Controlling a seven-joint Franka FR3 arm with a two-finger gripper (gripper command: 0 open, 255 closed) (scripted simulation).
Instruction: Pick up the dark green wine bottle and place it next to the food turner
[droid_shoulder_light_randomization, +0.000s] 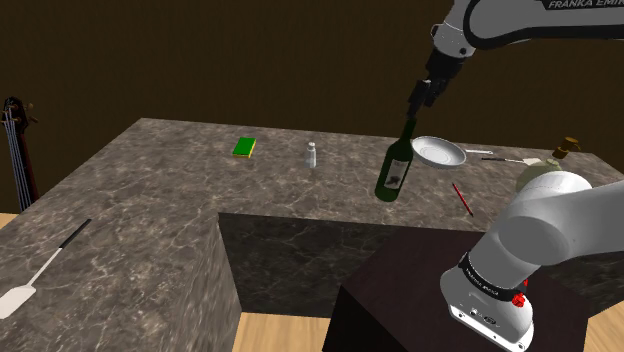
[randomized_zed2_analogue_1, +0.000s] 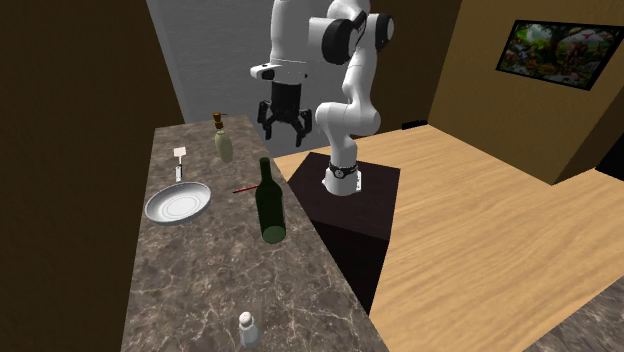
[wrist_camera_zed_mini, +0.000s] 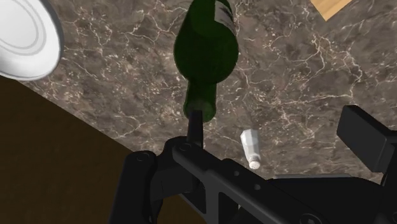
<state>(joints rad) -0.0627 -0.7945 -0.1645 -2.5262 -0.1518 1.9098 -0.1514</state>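
The dark green wine bottle (droid_shoulder_light_randomization: 394, 168) stands tilted on the marble counter (droid_shoulder_light_randomization: 150, 200) close to its inner edge, also seen at bottle (randomized_zed2_analogue_1: 269, 207). My gripper (droid_shoulder_light_randomization: 423, 98) hangs open just above the bottle's top, and nothing is between the fingers. In the wrist view the bottle (wrist_camera_zed_mini: 205, 51) lies beyond the gripper (wrist_camera_zed_mini: 278, 127), its neck beside one finger (wrist_camera_zed_mini: 195, 124) and outside the gap. A food turner (droid_shoulder_light_randomization: 35, 270) with a white head and dark handle lies at the counter's near left corner in the shoulder view.
A white plate (droid_shoulder_light_randomization: 438, 152) sits just past the bottle, with a small white-headed utensil (randomized_zed2_analogue_1: 180, 157) and a pale corked bottle (randomized_zed2_analogue_1: 222, 140) beyond it. A red stick (droid_shoulder_light_randomization: 462, 198), a shaker (droid_shoulder_light_randomization: 311, 154) and a green sponge (droid_shoulder_light_randomization: 244, 148) also lie on the counter.
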